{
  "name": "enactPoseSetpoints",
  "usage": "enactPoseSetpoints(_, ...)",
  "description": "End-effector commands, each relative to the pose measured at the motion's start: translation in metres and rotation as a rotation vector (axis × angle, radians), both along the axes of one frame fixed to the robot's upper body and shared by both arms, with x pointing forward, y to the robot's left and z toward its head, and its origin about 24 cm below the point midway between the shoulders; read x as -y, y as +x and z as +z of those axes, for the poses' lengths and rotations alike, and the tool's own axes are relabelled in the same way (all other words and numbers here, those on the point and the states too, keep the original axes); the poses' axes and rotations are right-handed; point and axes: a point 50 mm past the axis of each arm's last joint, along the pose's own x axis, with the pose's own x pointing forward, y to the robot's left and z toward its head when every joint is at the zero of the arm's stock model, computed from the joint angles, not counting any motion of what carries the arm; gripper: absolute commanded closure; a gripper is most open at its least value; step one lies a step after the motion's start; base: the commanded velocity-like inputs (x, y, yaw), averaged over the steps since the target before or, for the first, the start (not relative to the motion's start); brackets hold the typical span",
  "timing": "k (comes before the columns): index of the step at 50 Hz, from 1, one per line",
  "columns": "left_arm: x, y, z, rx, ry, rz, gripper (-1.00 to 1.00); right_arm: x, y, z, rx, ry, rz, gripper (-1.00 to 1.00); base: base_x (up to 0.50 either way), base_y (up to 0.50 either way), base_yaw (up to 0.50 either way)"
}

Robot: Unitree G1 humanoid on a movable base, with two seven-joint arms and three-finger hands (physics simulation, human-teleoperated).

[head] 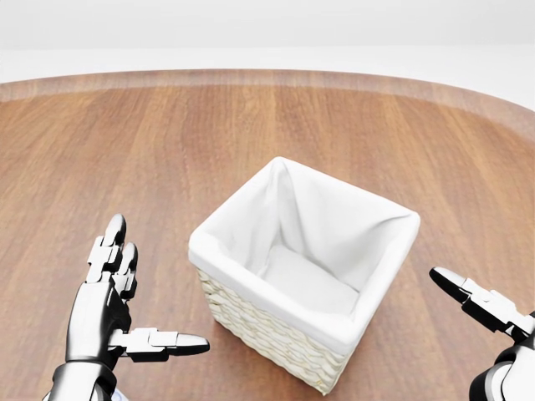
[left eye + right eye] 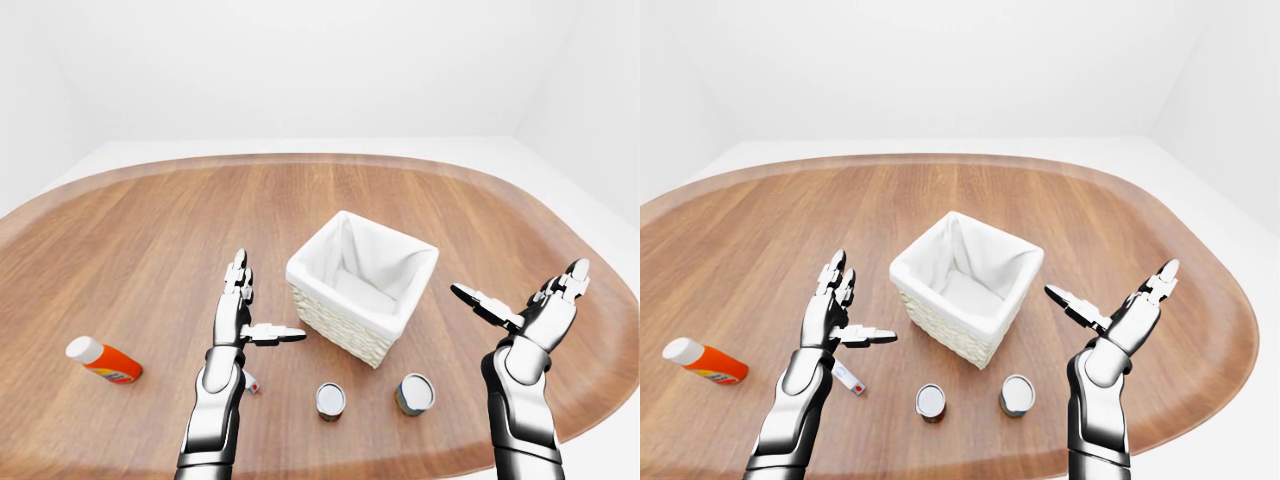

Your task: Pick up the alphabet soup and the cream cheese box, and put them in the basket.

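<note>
Fingers (image 2: 862, 333) of both hands spread, empty; reaching blind for cans (image 2: 930, 400) below the basket (image 2: 965, 275) risks toppling them

A bare simulated test room: plain white walls (image 2: 300, 70) and a white floor (image 2: 590, 210) surround one large rounded wooden surface (image 2: 150, 250), with flat, even lighting, no furniture, and rendered-looking grocery items.

Rounded brown wooden table (image 2: 150, 230) carries: white-lined woven wicker basket (image 2: 362, 285), two upright metal-topped cans (image 2: 330, 400) (image 2: 415, 393), orange white-capped bottle (image 2: 103, 360) lying flat, small white box (image 2: 850, 380).
</note>
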Motion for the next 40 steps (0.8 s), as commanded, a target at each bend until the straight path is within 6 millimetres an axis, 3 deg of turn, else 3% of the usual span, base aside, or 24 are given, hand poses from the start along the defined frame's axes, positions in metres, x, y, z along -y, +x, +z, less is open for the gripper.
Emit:
enactPoseSetpoints(1,0.000,0.001,-0.001,0.000,0.000,0.000,-1.00,0.000,0.000,0.000,0.000,0.001,0.000,-1.00,0.08,0.00,0.00)
enactPoseSetpoints(21,-0.004,-0.002,0.003,0.024,0.036,0.043,-1.00,0.000,0.000,0.000,0.008,-0.001,0.000,-1.00,0.03,0.00,0.00)
enactPoseSetpoints(27,-0.006,-0.002,0.001,0.009,0.084,0.074,-1.00,0.001,0.000,0.000,0.008,0.006,-0.001,-1.00,0.00,0.00,0.00)
enactPoseSetpoints(33,-0.008,-0.009,0.015,0.068,0.158,0.130,-1.00,0.001,0.000,0.000,0.008,0.011,-0.002,-1.00,0.00,0.00,0.00)
enactPoseSetpoints(35,-0.012,-0.010,0.014,0.059,0.271,0.186,-1.00,0.001,0.001,0.000,0.007,0.011,-0.001,-1.00,0.00,0.00,0.00)
enactPoseSetpoints(40,-0.014,-0.015,0.019,0.078,0.277,0.209,-1.00,0.001,0.001,0.000,0.008,0.013,-0.001,-1.00,0.00,0.00,0.00)
